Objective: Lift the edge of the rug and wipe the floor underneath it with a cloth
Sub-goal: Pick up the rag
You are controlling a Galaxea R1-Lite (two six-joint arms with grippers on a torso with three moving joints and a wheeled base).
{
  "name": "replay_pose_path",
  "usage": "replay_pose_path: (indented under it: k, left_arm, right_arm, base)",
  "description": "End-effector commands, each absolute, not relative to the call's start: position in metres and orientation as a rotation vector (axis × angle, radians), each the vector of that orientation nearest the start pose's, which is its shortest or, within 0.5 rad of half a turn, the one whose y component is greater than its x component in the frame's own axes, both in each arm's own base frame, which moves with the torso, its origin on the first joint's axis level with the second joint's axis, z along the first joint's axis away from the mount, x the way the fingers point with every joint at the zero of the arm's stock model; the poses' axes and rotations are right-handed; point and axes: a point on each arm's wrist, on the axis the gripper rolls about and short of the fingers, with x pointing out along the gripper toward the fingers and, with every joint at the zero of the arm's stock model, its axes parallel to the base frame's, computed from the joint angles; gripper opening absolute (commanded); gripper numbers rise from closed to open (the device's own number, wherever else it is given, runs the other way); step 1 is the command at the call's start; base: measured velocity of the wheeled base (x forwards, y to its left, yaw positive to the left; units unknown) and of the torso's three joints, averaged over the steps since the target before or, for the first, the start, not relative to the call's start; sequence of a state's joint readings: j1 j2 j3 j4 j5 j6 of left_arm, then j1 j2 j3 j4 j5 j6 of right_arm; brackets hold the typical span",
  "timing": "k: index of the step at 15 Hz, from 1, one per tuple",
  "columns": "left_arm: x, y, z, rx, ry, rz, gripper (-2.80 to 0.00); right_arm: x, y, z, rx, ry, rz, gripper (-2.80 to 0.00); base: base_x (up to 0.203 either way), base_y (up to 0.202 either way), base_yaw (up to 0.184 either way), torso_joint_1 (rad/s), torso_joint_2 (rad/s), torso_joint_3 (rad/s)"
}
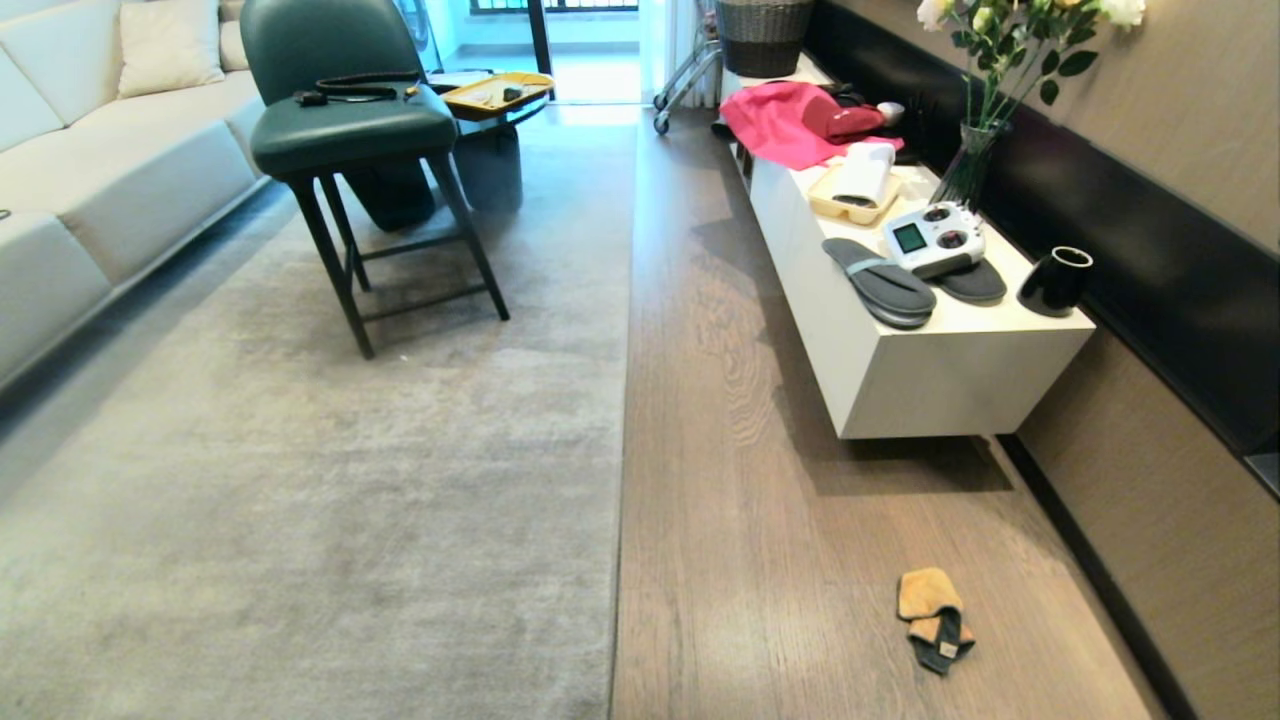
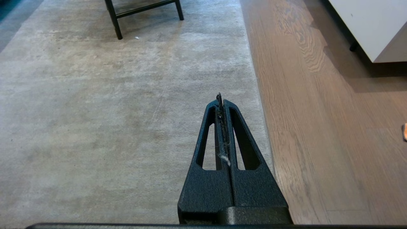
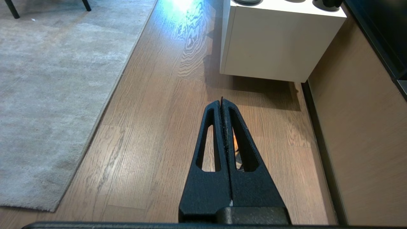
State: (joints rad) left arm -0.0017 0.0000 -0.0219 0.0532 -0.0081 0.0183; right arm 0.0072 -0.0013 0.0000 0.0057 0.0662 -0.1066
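Big pale grey rug covers the left side of the room, lying flat. Its straight rug edge runs front to back against the brown wood-grain floor; a near corner of the rug shows in the right wrist view, also flat on the planks. Cream sofa along the far left. White low cabinet on the right by the wall, carrying pink-red fabric, dark grey slippers, a white remote controller, a black cup and a glass vase of flowers. Green chair stands on the rug, far end. The orange-tan cloth lies crumpled on the floor, right of the rug edge and well apart from it, near the cabinet's front.

Left gripper hangs over the rug just beside the edge, fingers pressed together, holding nothing; a bit of lint is stuck between them. Right gripper hangs over bare floor, fingers pressed together, empty; a sliver of orange shows behind them.
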Motion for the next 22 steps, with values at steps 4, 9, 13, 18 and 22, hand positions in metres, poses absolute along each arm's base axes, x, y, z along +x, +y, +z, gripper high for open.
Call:
replay_pose_path:
  k: [4, 9, 13, 18, 22]
  left_arm:
    - [-0.0246, -0.0001, 0.0763, 0.018, 0.031, -0.009, -2.8]
    - [-0.0246, -0.0001, 0.0762, 0.018, 0.032, -0.009, -2.8]
    - [-0.0246, -0.0001, 0.0762, 0.017, 0.032, -0.009, -2.8]
    - [-0.0246, -0.0001, 0.0762, 0.018, 0.032, -0.009, -2.8]
    - [-0.0246, -0.0001, 0.0762, 0.017, 0.032, -0.009, -2.8]
  right_arm:
    - [-0.0229, 0.0013, 0.0749, -0.107, 0.002, 0.075, -2.8]
    - [-0.0229, 0.0013, 0.0749, -0.107, 0.002, 0.075, -2.8]
    - [-0.0229, 0.0013, 0.0749, -0.107, 0.002, 0.074, -2.8]
    - [-0.0229, 0.0013, 0.0749, -0.107, 0.002, 0.074, -2.8]
    - [-0.0229, 0.0013, 0.0749, -0.107, 0.002, 0.074, -2.8]
  base:
    - [0.0, 0.0, 0.0, 0.0, 0.0, 0.0]
    - [0.0, 0.0, 0.0, 0.0, 0.0, 0.0]
    - [0.0, 0.0, 0.0, 0.0, 0.0, 0.0]
    - [0.0, 0.0, 0.0, 0.0, 0.0, 0.0]
    - [0.0, 0.0, 0.0, 0.0, 0.0, -0.054]
